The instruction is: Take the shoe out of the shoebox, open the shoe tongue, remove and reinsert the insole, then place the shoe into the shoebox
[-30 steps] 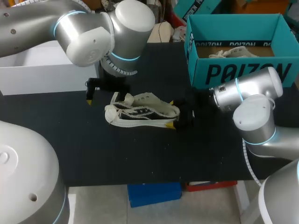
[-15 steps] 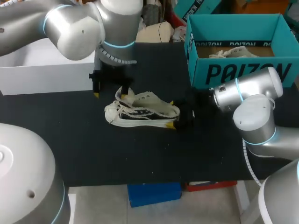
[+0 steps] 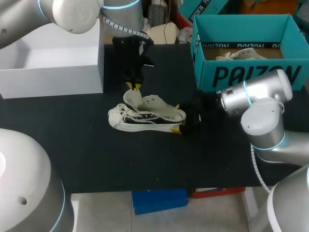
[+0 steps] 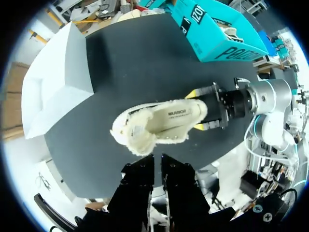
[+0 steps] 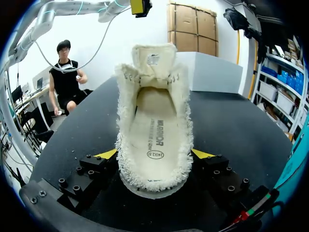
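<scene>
Shoe (image 3: 147, 116): soft, light, floppy; heel (image 5: 154, 187) squeezed in right gripper (image 3: 177, 117); pinch tongue (image 5: 153, 60) just under closed, empty left gripper (image 3: 133, 86).

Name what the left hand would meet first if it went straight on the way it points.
Probably the shoe, near its raised tongue, right ahead of the left hand; the exact gap between them is unclear.

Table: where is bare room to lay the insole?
Free: table strip between shoe and front edge; also beside its toe, before the white box. Crowded: right fingers at the heel, toward the teal shoebox; left arm behind the tongue.
</scene>
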Controlling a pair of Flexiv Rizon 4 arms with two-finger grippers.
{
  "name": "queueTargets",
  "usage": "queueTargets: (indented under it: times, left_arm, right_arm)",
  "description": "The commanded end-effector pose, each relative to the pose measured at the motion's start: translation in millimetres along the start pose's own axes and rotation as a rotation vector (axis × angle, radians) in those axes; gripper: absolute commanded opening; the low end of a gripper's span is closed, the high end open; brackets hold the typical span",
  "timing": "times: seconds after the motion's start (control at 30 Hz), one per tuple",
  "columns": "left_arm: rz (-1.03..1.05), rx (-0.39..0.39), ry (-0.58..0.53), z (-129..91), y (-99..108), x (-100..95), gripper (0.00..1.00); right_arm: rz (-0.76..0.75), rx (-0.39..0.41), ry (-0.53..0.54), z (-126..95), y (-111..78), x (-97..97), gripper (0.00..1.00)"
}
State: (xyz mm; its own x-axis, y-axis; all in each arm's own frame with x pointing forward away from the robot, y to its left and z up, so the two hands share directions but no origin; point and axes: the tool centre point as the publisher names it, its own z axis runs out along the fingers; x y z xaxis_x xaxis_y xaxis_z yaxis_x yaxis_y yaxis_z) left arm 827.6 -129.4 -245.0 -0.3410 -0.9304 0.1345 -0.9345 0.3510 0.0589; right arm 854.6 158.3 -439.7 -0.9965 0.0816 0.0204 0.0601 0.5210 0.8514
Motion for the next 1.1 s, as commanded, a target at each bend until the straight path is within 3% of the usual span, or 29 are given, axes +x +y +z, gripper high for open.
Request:
queueTargets:
  times: [0.03,0.6,0.63,0.73,0.77,0.83,0.93,1.1]
  left_arm:
    - [0.630,-0.314,0.296,7,-14,2.4,0.00]
    - [0.630,-0.314,0.296,7,-14,2.4,0.00]
    - [0.701,-0.263,0.237,6,-13,5.8,0.00]
    - [0.847,-0.102,0.214,0,-11,12.2,0.00]
    - [0.867,-0.061,0.262,-3,-11,12.9,0.00]
    - [0.898,0.035,0.219,-6,-13,14.1,0.00]
    - [0.970,0.111,0.231,-8,-14,16.7,0.00]
    - [0.994,0.095,0.250,-5,-15,20.5,0.00]
  right_arm:
    - [0.001,0.002,-0.001,5,-3.2,-0.4,0.00]
    - [0.001,0.002,-0.001,5,-3.2,-0.4,0.00]
    - [0.001,0.002,-0.001,5,-3.2,-0.4,0.00]
    - [0.001,0.002,-0.001,5,-3.2,-0.4,0.00]
    - [0.001,0.002,-0.001,5,-3.2,-0.4,0.00]
    - [0.001,0.002,-0.001,5,-3.2,-0.4,0.00]
    - [0.001,0.002,-0.001,5,-3.2,-0.4,0.00]
    - [0.001,0.002,-0.001,5,-3.2,-0.4,0.00]
